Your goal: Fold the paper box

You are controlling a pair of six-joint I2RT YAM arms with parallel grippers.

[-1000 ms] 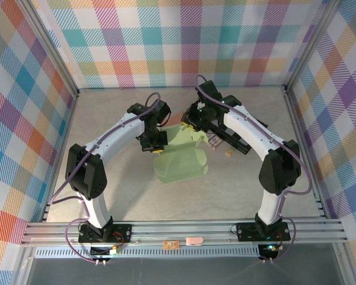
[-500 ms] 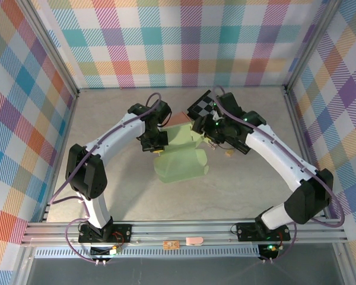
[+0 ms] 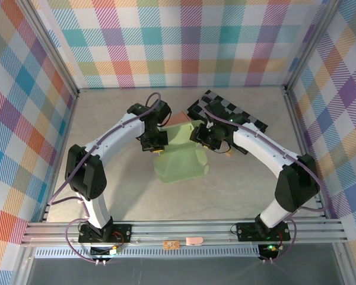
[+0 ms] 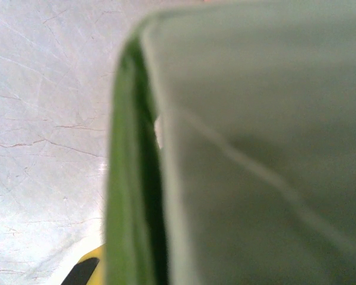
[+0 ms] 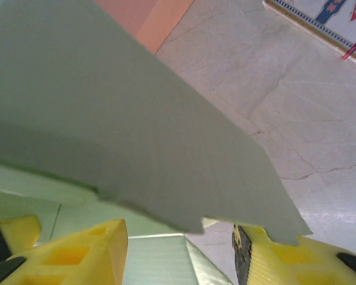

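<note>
The paper box [image 3: 181, 157] is pale green, the board [image 3: 222, 105] black-and-white checkered, the walls [image 3: 166, 41] pastel plaid.

Table [image 3: 243, 190] lies open nearside of paper box [image 3: 181, 159]; checkerboard [image 3: 240, 114] crowds far right.

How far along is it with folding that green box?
Partway, I'd judge. Done: the green box looks bent up off the table into a rounded shape, not a flat sheet. In hand: the left arm meets its far-left corner, and the right arm has its jaws open either side of a flap. Left: that flap and the far end aren't tucked shut yet.
</note>
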